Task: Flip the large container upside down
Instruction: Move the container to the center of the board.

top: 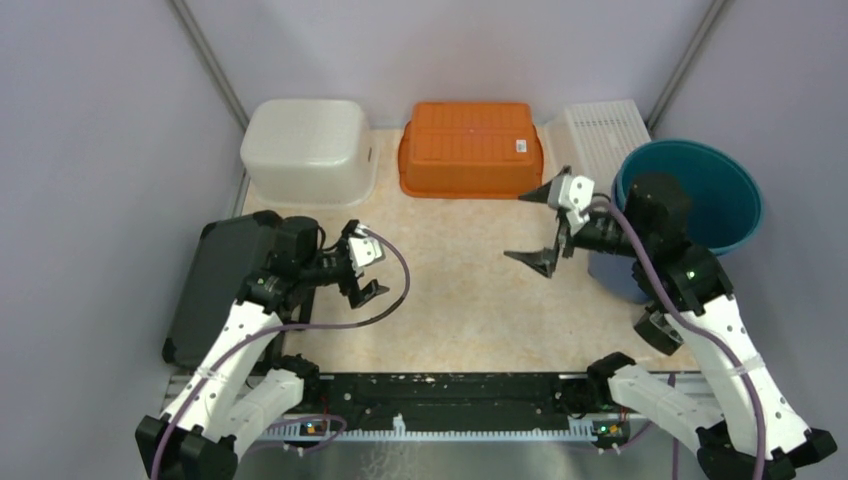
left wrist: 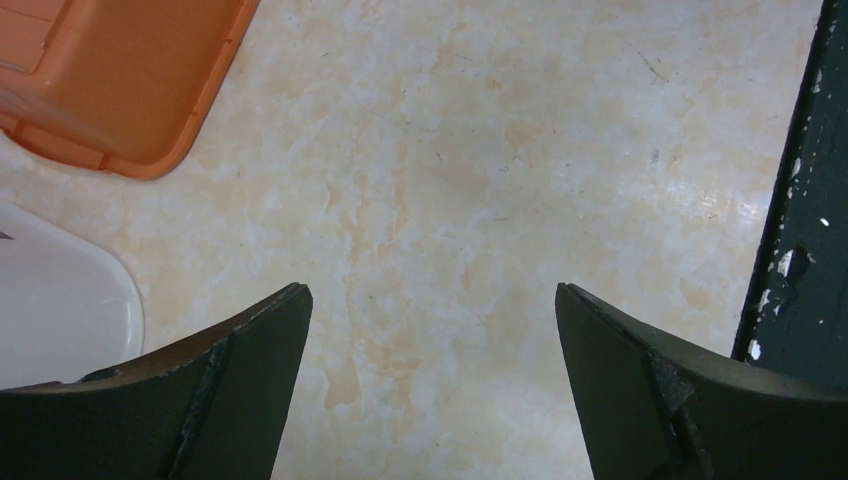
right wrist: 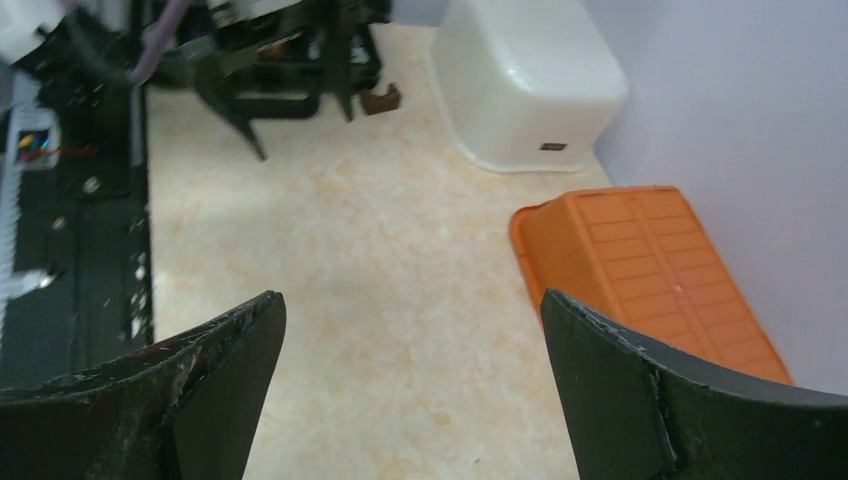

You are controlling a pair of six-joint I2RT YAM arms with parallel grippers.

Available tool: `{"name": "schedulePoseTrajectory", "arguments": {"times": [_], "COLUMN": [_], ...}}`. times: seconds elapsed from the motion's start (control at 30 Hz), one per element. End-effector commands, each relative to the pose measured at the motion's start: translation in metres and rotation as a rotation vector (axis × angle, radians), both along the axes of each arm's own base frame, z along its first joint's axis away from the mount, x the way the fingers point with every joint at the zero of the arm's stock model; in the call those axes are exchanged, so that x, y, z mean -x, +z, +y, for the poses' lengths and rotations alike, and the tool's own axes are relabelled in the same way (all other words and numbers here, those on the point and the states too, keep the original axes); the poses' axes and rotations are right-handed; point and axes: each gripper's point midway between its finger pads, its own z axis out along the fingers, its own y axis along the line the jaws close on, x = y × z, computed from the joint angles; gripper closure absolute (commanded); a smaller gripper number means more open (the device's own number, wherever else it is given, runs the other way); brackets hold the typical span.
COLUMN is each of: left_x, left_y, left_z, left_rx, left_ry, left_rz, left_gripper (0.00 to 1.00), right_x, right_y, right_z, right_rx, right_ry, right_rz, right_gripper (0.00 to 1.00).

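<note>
Nearest you, the black rail (top: pixel 450 395) carries both arm bases. Your left gripper (top: pixel 362 265) hangs over the table (top: pixel 460 310) with its jaws spread wide and nothing between them. Your right gripper (top: pixel 520 227) is just as wide apart and holds nothing, its tips pointing left over bare tabletop. The teal tub (top: pixel 730 190) stands mouth up at the right edge, partly hidden by your right arm, clear of both sets of fingers. Along the back wall sit a white tub (top: pixel 310 145), an orange bin (top: pixel 470 148) and a white ribbed bin (top: pixel 600 135), all bottom up. A black tray (top: pixel 215 285) lies beside your left arm
</note>
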Motion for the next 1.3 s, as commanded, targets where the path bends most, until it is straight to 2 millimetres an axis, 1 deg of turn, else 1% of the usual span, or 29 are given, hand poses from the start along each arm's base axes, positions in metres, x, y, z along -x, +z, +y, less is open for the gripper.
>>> {"name": "schedulePoseTrajectory", "arguments": {"times": [0.0,0.03,0.1,0.17,0.3,0.37,0.43,0.57,0.67,0.8,0.9,1.0,1.03,1.13,1.17,1.27], "left_x": [0.007,0.006,0.008,0.012,0.015,0.014,0.010,0.003,0.000,-0.007,-0.012,-0.020,-0.021,-0.022,-0.022,-0.021], "left_y": [-0.007,-0.007,-0.005,-0.001,-0.010,-0.016,-0.015,-0.022,-0.028,-0.023,-0.023,-0.023,-0.024,-0.024,-0.023,-0.019], "left_z": [-0.001,-0.001,0.000,0.000,0.000,0.000,0.001,0.004,0.005,0.008,0.010,0.014,0.015,0.015,0.015,0.016], "left_rx": [-0.003,-0.003,-0.010,-0.006,-0.006,-0.011,-0.022,-0.051,-0.064,-0.070,-0.075,-0.084,-0.084,-0.085,-0.084,-0.079], "left_ry": [-0.053,-0.047,-0.048,-0.057,-0.067,-0.072,-0.064,-0.034,-0.023,0.009,0.035,0.080,0.087,0.093,0.092,0.092], "left_rz": [-0.047,-0.057,-0.051,-0.046,-0.046,-0.041,-0.036,-0.005,0.007,-0.006,-0.022,-0.045,-0.047,-0.048,-0.048,-0.060], "left_gripper": [0.01,0.01,0.01,0.01,0.01,0.01,0.01,0.01,0.01,0.01,0.01,0.01,0.01,0.01,0.01,0.01], "right_x": [0.046,0.042,0.036,0.037,0.037,0.033,0.024,-0.004,-0.017,-0.023,-0.023,-0.026,-0.026,-0.026,-0.024,-0.017], "right_y": [-0.055,-0.062,-0.060,-0.057,-0.057,-0.056,-0.051,-0.030,-0.009,0.031,0.056,0.076,0.086,0.094,0.094,0.085], "right_z": [0.003,0.002,0.001,0.000,-0.006,-0.011,-0.018,-0.036,-0.050,-0.070,-0.087,-0.111,-0.121,-0.151,-0.159,-0.175], "right_rx": [0.106,0.114,0.114,0.118,0.142,0.162,0.176,0.161,0.138,0.107,0.101,0.108,0.102,0.125,0.138,0.179], "right_ry": [0.248,0.236,0.204,0.195,0.173,0.136,0.068,-0.145,-0.275,-0.412,-0.501,-0.631,-0.684,-0.822,-0.856,-0.913], "right_rz": [0.009,0.014,0.008,0.008,-0.005,-0.031,-0.054,-0.065,-0.044,-0.045,-0.070,-0.093,-0.111,-0.142,-0.147,-0.148], "right_gripper": [0.01,0.01,0.01,0.01,0.01,0.01,0.01,0.01,0.01,0.01,0.01,0.01,0.01,0.01,0.01,0.01]}}
